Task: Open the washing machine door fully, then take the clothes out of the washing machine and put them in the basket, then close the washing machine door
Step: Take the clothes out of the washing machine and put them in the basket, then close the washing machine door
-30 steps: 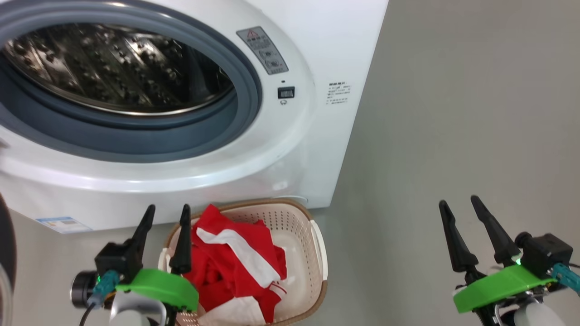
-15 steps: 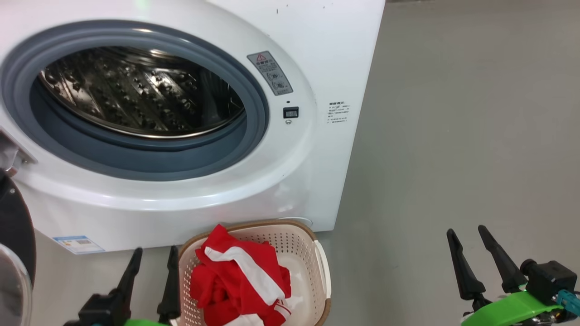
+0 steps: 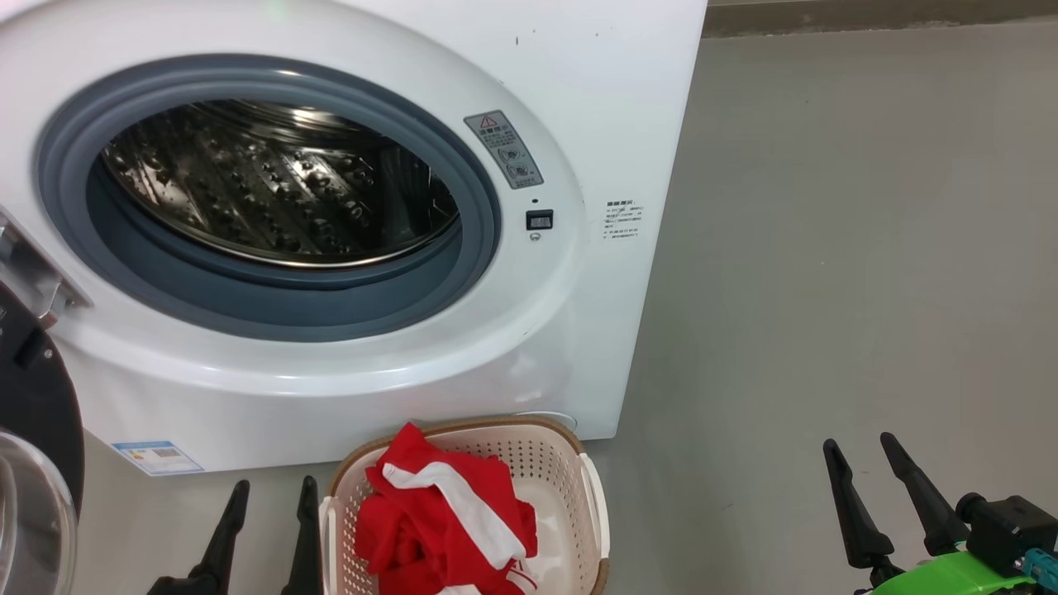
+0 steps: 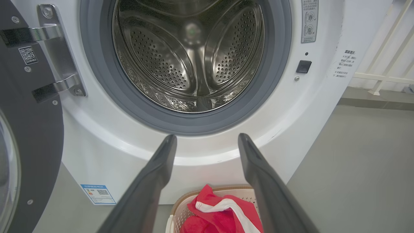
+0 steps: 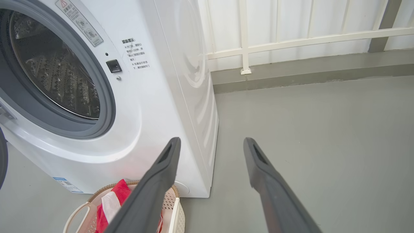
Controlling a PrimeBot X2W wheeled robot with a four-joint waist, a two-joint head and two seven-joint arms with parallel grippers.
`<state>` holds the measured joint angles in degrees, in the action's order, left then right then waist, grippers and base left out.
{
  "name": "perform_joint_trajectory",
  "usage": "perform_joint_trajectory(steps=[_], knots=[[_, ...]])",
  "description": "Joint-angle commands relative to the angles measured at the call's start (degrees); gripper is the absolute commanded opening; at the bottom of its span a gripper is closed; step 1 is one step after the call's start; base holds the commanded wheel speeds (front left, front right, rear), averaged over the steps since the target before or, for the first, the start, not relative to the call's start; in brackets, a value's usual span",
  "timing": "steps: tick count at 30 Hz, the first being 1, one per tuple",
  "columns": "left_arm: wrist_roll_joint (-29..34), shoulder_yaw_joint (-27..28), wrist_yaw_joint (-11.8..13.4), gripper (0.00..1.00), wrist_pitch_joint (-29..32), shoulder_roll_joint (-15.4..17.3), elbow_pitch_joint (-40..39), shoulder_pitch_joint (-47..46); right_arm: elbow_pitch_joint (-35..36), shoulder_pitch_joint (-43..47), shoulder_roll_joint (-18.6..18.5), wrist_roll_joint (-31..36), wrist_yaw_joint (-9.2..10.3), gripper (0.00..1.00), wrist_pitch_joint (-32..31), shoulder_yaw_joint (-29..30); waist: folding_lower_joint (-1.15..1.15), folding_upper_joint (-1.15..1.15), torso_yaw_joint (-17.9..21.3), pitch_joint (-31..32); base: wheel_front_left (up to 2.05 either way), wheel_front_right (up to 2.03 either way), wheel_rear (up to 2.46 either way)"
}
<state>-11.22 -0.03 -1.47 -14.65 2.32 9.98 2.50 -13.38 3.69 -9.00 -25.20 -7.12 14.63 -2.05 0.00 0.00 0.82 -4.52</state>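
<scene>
In your head view the clothes (image 3: 446, 512) fill the basket (image 3: 570, 487) at 6 o'clock under the washing machine (image 3: 579, 83), door (image 3: 41, 430) open and cropped at 8 o'clock; your left wrist view shows the drum (image 4: 194, 58) bare, near floor hidden, left gripper (image 4: 207, 135) spread empty; your right wrist view, right gripper (image 5: 212, 139) likewise, so probably only closing remains.

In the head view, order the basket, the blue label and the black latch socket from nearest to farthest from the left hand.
1. The basket, on the floor just right of the left hand.
2. The blue label, low on the washing machine, to the left.
3. The black latch socket, up and to the right.
</scene>
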Motion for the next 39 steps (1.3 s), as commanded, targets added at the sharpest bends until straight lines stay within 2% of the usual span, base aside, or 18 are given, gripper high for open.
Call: perform_joint_trajectory(steps=[1, 22, 39], knots=[[-0.3, 1.6, 0.4, 1.00, -0.3, 0.6, -1.7, -0.5, 1.3, 0.2, -1.3, 0.2, -0.36, 1.00, 0.4, -0.7, 0.00, 0.00, 0.0, 0.0, 0.00, 0.00, 0.00], [0.0, 0.8, 1.0, 1.00, -0.3, 0.6, -1.8, -0.9, 1.5, 0.0, -1.3, 0.3, -0.36, 1.00, 0.4, -0.9, 0.00, 0.00, 0.2, -0.6, -0.04, 0.04, 0.00], [0.1, 0.7, 1.2, 1.00, -0.3, 0.6, -2.0, -1.4, 1.7, -0.2, -1.2, 0.3, -0.36, 1.00, 0.4, -0.6, 0.00, 0.00, 0.0, -1.3, -0.99, 0.99, 0.00]])
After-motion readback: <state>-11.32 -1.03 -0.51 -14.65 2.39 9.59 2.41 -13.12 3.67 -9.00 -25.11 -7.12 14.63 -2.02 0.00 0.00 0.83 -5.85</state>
